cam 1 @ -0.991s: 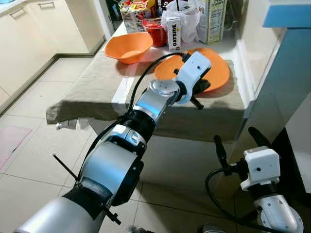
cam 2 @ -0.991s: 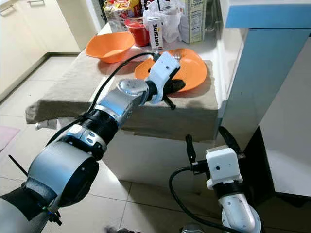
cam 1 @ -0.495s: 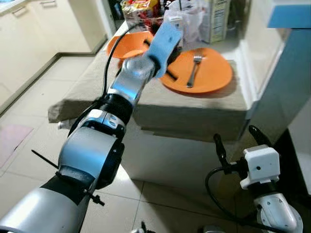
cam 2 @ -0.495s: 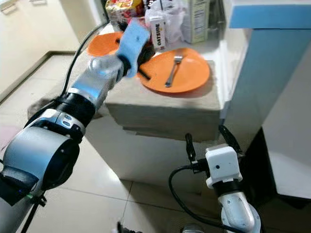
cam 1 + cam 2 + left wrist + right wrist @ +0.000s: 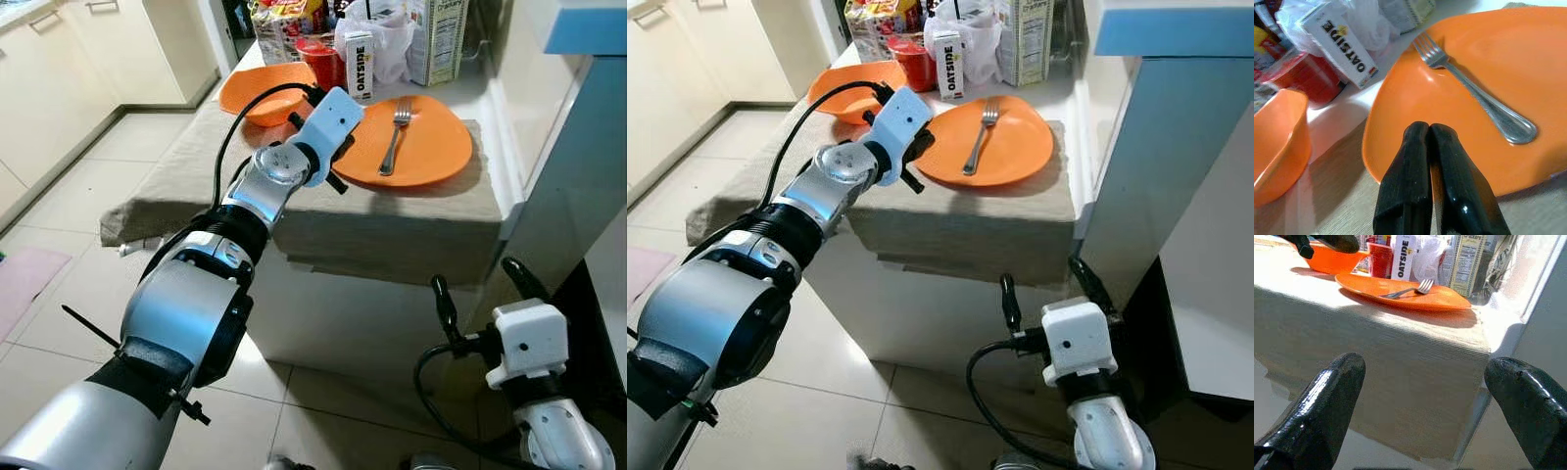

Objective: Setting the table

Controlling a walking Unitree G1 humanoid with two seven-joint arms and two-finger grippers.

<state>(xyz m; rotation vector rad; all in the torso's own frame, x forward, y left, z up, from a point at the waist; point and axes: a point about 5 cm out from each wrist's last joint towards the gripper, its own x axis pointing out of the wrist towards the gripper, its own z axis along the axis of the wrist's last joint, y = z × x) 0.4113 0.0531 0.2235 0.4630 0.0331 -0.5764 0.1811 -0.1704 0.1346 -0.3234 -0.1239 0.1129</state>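
Observation:
An orange plate (image 5: 436, 152) lies on the cloth-covered table (image 5: 196, 186) with a silver fork (image 5: 395, 137) on it, tines pointing to the back. An orange bowl (image 5: 257, 90) sits behind and to the left of the plate. My left gripper (image 5: 343, 152) hovers at the plate's left rim, between bowl and plate, with its fingers (image 5: 1418, 161) pressed together and nothing in them. My right gripper (image 5: 480, 294) hangs low in front of the table, its fingers (image 5: 1327, 401) spread wide and level with the table's side.
At the table's back stand an Oatside carton (image 5: 360, 67), a red cup (image 5: 320, 64), a plastic bag (image 5: 392, 44), a taller carton (image 5: 438, 39) and snack packs. A blue-and-white cabinet (image 5: 578, 117) adjoins the table's right side. Tiled floor (image 5: 59, 245) lies to the left.
My left gripper lifted off the plate, swung left toward the bowl, then settled lower at the plate's left rim. The fork now lies uncovered on the plate. The right arm stayed put.

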